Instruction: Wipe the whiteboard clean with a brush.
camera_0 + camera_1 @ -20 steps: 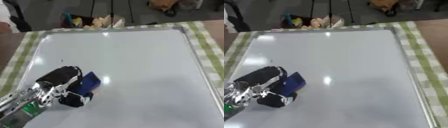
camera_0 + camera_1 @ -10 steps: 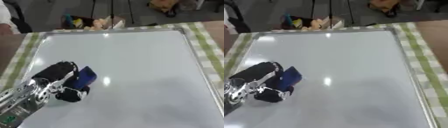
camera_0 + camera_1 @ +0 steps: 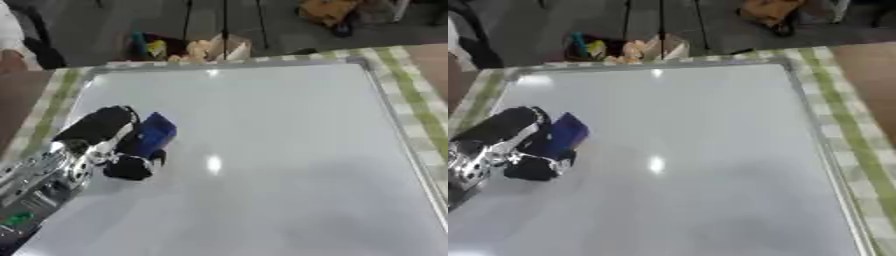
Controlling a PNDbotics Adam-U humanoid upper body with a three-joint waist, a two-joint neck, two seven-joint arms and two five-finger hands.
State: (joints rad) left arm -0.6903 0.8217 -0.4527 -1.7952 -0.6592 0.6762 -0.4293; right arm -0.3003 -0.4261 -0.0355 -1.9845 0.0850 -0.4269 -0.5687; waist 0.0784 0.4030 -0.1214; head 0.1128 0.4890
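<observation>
Whiteboard [image 3: 280,150]: you have one, lying flat on a table over a green-and-white checked cloth [image 3: 411,95], its silver frame running along the far and right edges. Its surface looks pale grey-white and glossy, with several bright light reflections; no writing can be made out on it. Brush [image 3: 153,134]: one, a small blue block, sitting on the board's left part, held against the surface. Your left hand [image 3: 105,145]: one in view, black with a silver wrist, entering from the lower left, its fingers and thumb curled round the blue brush. Your right hand shows in neither view. The left eye view takes in more of the silver forearm at the lower left corner; the right eye view shows a wider strip of checked cloth beyond the board's right edge.
</observation>
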